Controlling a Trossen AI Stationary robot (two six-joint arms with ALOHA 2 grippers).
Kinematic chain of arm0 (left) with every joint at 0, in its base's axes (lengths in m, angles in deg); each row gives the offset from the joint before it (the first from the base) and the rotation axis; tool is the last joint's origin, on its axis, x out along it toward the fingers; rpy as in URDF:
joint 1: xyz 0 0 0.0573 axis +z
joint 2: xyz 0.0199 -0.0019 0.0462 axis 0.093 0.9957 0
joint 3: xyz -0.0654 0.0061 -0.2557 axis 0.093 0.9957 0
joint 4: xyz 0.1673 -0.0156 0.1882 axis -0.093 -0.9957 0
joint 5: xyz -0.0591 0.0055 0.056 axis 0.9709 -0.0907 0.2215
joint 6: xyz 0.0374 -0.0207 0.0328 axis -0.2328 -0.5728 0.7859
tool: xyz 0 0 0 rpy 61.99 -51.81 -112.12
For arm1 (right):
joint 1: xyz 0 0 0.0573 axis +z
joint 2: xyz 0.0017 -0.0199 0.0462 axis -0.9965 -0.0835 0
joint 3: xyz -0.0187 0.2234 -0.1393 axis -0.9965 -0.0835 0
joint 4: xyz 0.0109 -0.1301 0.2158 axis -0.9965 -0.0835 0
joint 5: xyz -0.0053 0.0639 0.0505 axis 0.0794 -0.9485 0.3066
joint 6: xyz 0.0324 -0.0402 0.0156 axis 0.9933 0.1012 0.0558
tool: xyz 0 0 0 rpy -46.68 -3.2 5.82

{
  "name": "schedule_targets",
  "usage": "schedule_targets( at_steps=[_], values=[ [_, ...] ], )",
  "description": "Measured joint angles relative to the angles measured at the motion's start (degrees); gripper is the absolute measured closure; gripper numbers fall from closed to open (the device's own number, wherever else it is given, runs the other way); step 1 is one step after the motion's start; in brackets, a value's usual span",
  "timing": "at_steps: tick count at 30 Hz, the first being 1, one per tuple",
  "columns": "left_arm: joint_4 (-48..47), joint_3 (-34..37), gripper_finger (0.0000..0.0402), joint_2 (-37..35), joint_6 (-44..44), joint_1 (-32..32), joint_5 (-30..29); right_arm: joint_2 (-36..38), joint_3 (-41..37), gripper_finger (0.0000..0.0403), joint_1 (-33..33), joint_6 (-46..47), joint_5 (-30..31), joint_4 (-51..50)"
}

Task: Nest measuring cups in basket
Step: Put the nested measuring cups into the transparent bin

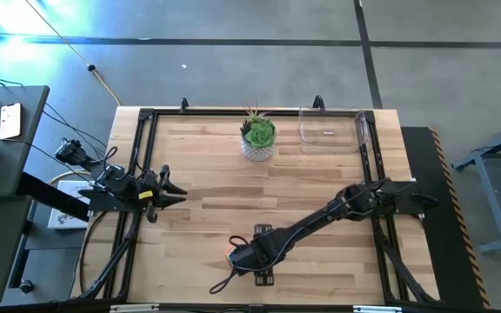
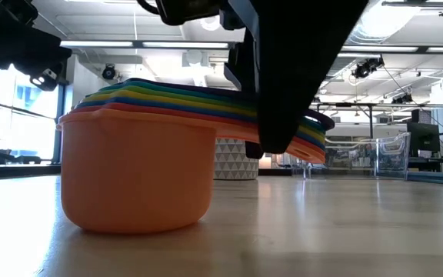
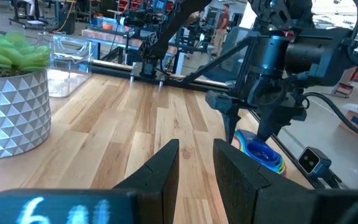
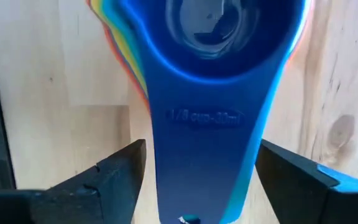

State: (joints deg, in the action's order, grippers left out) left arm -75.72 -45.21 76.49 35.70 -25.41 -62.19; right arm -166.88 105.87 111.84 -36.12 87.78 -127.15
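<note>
At the near edge of the tabletop (image 1: 198, 209), the right tool (image 4: 194, 171) stands with fingers spread wide, one on each side of the handles of the measuring cups (image 2: 141, 165), gripping nothing. The cups sit nested as one upright stack, orange outermost, blue on top; the handles lie level, long axis running toward the tool. The basket (image 1: 331, 128) lies well apart at the far edge, beside a potted plant (image 1: 257, 137). The left tool (image 3: 194, 171) waits open at the left side.
</note>
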Motion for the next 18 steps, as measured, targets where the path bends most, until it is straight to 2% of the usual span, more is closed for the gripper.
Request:
schedule_targets(
  at_steps=[4, 14, 18],
  values=[
    [-0.02, 0.00, 0.0312, -0.01, 0.01, 0.02, 0.00, 0.00, 0.00, 0.0142, -0.56, 0.58, -0.27, -0.05],
    [-0.02, 0.00, 0.0312, 0.01, 0.01, 0.02, 0.00, 0.00, 0.00, 0.0272, -1.48, 2.52, -0.60, 0.21],
    [-0.02, 0.00, 0.0312, 0.01, 0.00, 0.00, 0.00, 0.00, 0.00, 0.0280, -1.91, 3.84, 0.23, 0.15]
  ],
)
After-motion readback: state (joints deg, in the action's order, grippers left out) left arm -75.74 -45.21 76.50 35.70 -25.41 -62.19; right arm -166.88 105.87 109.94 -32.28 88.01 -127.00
